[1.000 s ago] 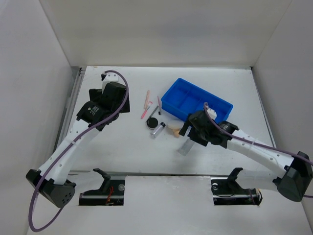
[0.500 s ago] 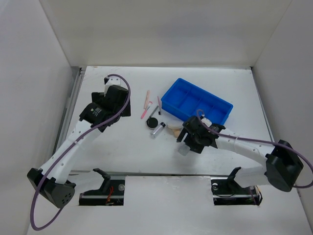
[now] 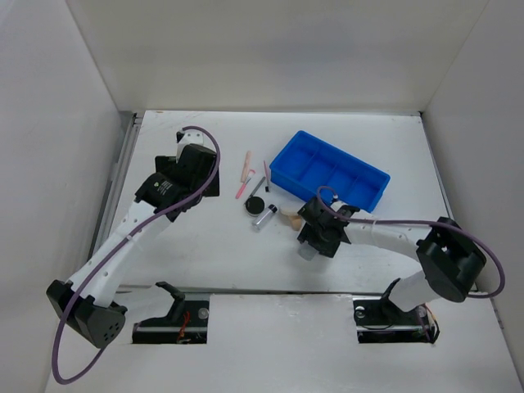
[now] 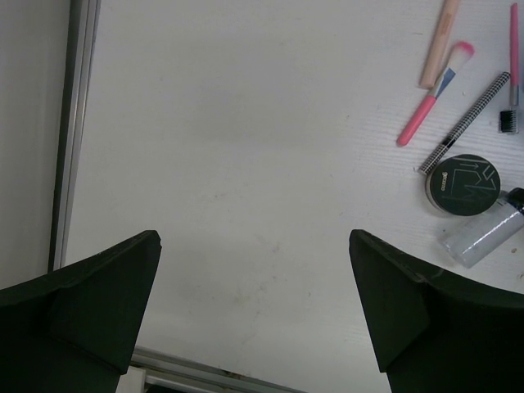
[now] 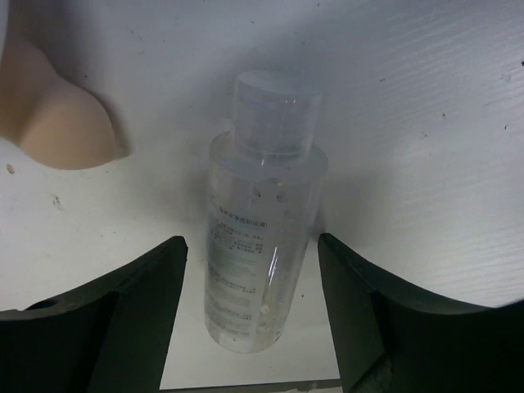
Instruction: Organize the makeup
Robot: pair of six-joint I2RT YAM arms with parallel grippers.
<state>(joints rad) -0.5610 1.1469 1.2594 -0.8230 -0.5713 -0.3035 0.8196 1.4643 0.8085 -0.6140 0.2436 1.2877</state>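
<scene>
A clear small bottle (image 5: 258, 246) lies on the white table between the jaws of my right gripper (image 5: 252, 319). The jaws are open, with a gap on each side of the bottle. From above, the right gripper (image 3: 315, 237) covers most of the bottle (image 3: 308, 250). A beige sponge (image 5: 57, 115) rests just beyond it. The other makeup lies in a cluster: black compact (image 4: 463, 184), silver-black cylinder (image 4: 485, 236), pink brush (image 4: 434, 106), thin patterned pencil (image 4: 464, 121) and beige-pink stick (image 4: 440, 42). My left gripper (image 4: 254, 303) hangs open and empty to their left.
A blue divided tray (image 3: 286, 152) stands at the back right, behind the right gripper. A metal rail (image 4: 74, 123) runs along the table's left edge. White walls close in the table on three sides.
My right gripper has moved down over the clear bottle, and its jaws have narrowed around it. The left arm has shifted slightly down.
</scene>
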